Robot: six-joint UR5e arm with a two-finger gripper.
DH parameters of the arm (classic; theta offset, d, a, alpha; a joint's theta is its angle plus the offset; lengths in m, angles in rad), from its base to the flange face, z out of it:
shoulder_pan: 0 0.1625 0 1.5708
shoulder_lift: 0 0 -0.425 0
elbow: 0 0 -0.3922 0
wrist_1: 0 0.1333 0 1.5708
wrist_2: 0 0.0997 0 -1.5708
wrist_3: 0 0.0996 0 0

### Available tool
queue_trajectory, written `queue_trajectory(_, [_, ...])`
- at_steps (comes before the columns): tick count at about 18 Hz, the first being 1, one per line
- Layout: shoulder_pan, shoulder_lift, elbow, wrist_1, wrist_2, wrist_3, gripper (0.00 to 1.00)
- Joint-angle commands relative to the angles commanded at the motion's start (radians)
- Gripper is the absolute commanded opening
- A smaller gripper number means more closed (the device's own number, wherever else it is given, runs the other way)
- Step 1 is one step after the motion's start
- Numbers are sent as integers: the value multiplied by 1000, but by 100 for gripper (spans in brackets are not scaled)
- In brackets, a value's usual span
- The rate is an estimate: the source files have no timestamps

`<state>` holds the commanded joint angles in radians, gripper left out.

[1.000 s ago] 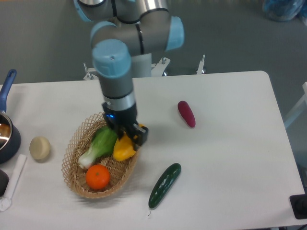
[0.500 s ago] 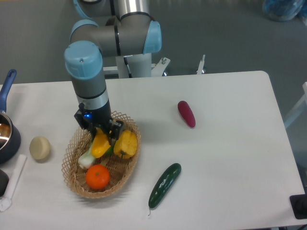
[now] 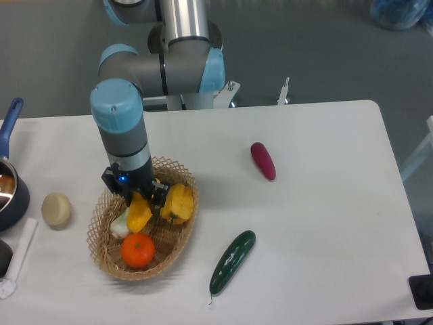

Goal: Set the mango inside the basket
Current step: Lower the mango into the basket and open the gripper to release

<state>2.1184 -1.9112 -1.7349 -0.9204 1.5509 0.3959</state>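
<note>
Woven tan wicker forms the basket [image 3: 108, 254] on the white surface [image 3: 325, 223]. Inside it, the end effector [image 3: 140, 202] grips the yellow-orange mango [image 3: 139, 213], tilted downward over a green vegetable [image 3: 120, 225]. A yellow pepper [image 3: 176, 202] sits just beside the mango, an orange [image 3: 138, 250] below it. A cucumber [image 3: 232, 261] lies outside the basket.

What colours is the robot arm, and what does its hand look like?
The arm is made of shiny silver-grey tubes with light blue round caps at the joints. Its gripper is small and black, with a tiny blue light glowing on it. No loose cables show.
</note>
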Motion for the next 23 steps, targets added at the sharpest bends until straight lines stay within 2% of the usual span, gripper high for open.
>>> queue_trajectory(3, [-2,-22,0,0,0,-22,41])
queue_trajectory(10, [-12,-15,0,0,-34,-45,42])
queue_trajectory(12, [-12,-17,-5,0,-34,-46,52])
queue_trajectory(14, [-14,-17,-11,0,-32,-46,56])
queue_trajectory(21, [-14,-15,-15,2,-31,-46,60])
queue_trajectory(23, [-14,-17,-14,3,-25,-40,74])
